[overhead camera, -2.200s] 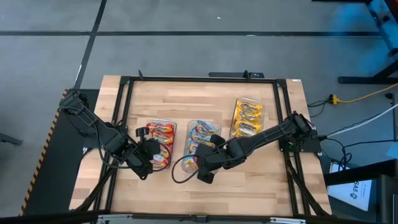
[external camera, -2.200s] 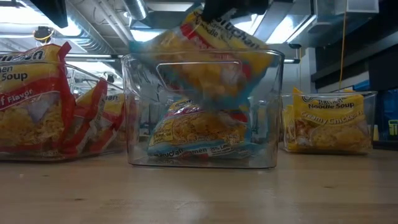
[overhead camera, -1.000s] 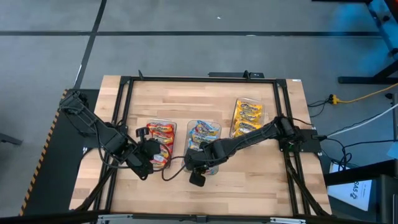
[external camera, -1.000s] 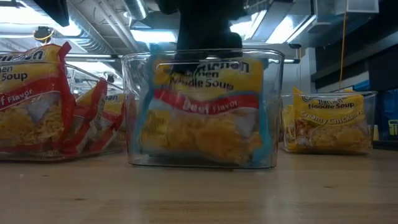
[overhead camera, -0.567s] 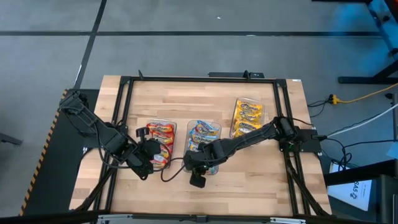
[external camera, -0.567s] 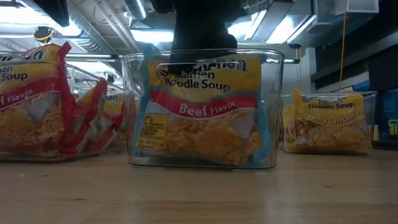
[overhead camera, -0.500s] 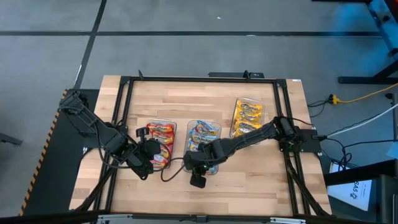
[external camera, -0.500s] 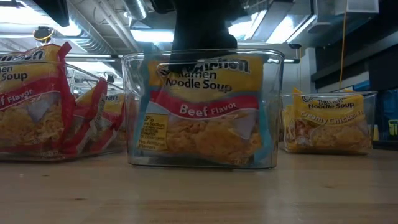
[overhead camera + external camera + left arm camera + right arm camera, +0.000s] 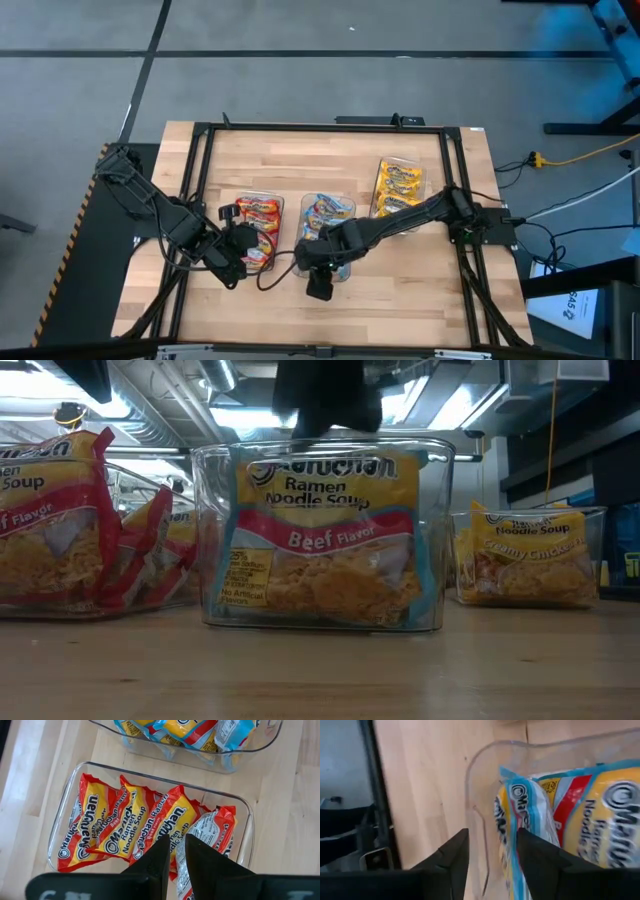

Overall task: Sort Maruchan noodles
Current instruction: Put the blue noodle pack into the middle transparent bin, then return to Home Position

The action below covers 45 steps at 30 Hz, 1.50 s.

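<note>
Three clear trays stand side by side on the wooden table. The middle tray (image 9: 306,222) holds blue-edged Maruchan noodles. One blue packet (image 9: 325,540) stands upright on its lower edge against that tray's near wall (image 9: 475,810). My right gripper (image 9: 492,855) hangs open just above this packet's top and that wall, touching nothing. The left tray (image 9: 248,815) holds several red packets (image 9: 125,830) leaning on one another. My left gripper (image 9: 176,852) hovers over its near end, its fingers a narrow gap apart with nothing between them.
The right tray (image 9: 398,188) holds yellow packets (image 9: 525,555). A black metal frame (image 9: 200,190) runs round the table top. Bare wood (image 9: 400,300) lies between the trays and the table's near edge.
My right gripper has risen off the blue packet's top and out of the middle tray. The packet stays behind, now standing straighter against the tray's near wall.
</note>
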Motion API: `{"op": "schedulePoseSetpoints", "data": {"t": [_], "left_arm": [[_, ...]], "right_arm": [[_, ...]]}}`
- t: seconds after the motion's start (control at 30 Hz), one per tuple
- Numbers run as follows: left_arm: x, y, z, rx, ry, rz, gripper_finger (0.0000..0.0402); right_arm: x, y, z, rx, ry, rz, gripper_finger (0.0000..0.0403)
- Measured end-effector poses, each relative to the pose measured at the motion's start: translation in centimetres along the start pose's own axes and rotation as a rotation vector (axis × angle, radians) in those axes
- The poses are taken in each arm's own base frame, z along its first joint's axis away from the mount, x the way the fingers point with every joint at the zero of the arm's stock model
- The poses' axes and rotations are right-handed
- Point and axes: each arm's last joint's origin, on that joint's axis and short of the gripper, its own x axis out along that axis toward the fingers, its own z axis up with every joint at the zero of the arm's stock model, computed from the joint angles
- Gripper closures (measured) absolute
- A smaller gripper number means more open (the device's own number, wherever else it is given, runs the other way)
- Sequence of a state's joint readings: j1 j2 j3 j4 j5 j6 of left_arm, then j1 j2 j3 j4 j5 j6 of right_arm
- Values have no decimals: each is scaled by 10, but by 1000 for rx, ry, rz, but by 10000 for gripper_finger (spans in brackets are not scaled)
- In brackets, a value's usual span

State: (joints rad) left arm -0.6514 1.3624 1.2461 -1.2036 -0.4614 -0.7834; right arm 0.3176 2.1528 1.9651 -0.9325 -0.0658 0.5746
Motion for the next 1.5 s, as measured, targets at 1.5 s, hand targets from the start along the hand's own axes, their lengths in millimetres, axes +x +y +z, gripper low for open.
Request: {"op": "schedulePoseSetpoints", "data": {"t": [1.5], "left_arm": [[0, 0, 2, -1, -25, 5, 348]], "right_arm": [[-72, -131, -250, -333, -832, -131, 242]]}}
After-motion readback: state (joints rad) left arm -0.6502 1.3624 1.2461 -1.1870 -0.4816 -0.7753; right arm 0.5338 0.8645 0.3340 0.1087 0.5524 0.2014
